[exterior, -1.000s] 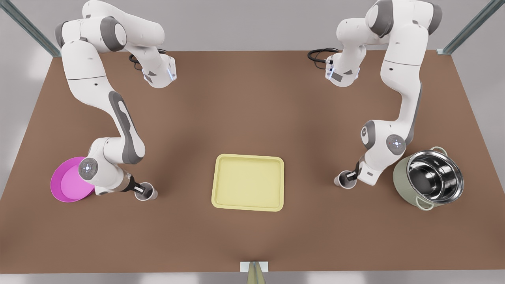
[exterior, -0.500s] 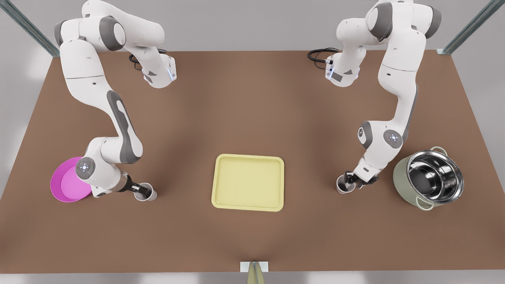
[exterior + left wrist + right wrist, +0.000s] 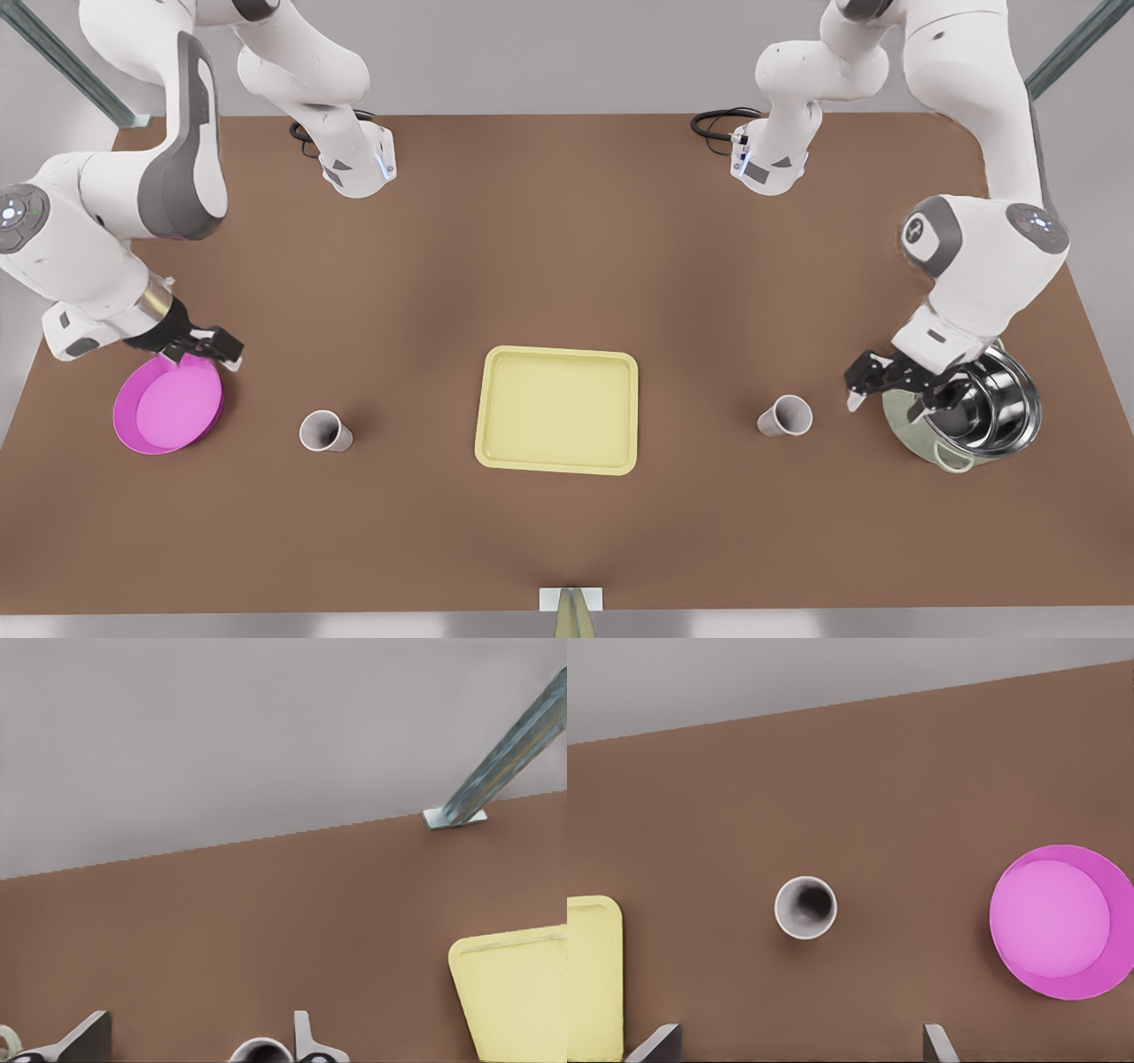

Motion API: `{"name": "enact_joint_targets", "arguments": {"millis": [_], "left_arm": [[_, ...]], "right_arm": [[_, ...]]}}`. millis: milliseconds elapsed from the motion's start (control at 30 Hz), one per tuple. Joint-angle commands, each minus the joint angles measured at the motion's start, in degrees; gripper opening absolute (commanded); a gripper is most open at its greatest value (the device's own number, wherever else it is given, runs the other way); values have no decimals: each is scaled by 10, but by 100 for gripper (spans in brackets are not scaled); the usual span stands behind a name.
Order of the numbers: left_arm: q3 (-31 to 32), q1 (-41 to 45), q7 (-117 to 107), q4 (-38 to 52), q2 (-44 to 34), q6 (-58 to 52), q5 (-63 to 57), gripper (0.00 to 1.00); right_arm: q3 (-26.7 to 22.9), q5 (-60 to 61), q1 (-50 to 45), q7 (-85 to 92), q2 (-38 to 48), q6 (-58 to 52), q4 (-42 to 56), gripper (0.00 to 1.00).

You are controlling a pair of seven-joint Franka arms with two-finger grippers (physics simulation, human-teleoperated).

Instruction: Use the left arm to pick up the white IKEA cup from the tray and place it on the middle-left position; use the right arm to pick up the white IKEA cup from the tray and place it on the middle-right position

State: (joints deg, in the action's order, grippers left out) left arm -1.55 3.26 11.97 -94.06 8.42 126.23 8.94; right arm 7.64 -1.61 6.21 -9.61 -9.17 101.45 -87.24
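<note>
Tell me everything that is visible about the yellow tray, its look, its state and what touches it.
The tray is pale yellow and rectangular, with rounded corners and a low raised rim; it looks like matte plastic. It lies flat on the brown table, near the middle of it, and nothing lies in it. One white cup stands apart from it toward the front view's left, another cup toward the right. Only the table touches it.

Even bright diffuse light, soft faint shadows on brown surface [image 3: 567, 266], darker patch mid-surface, mirror glare inside steel pot [image 3: 983, 403], slightly soft wrist views, no edge distortion
</note>
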Motion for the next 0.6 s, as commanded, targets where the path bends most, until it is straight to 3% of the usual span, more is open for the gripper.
{"name": "enact_joint_targets", "arguments": {"millis": [0, 33, 100, 500, 567], "left_arm": [[-23, -6, -84, 27, -55, -402, -9, 100], [-16, -1, -97, 3, -86, -369, -54, 100], [-8, 12, -128, 28, -54, -330, -56, 100], [-9, 16, -133, 23, -52, -333, -53, 100], [-8, 26, -127, 60, -2, -327, -53, 100]], "right_arm": [[-1, -5, 0, 101, 4, -92, 1, 100], [-1, -5, 0, 101, 4, -92, 1, 100], [-1, -5, 1, 101, 4, -92, 1, 100], [-1, -3, 1, 100, 2, -92, -1, 100], [-1, -3, 1, 100, 2, -92, -1, 100]]}}
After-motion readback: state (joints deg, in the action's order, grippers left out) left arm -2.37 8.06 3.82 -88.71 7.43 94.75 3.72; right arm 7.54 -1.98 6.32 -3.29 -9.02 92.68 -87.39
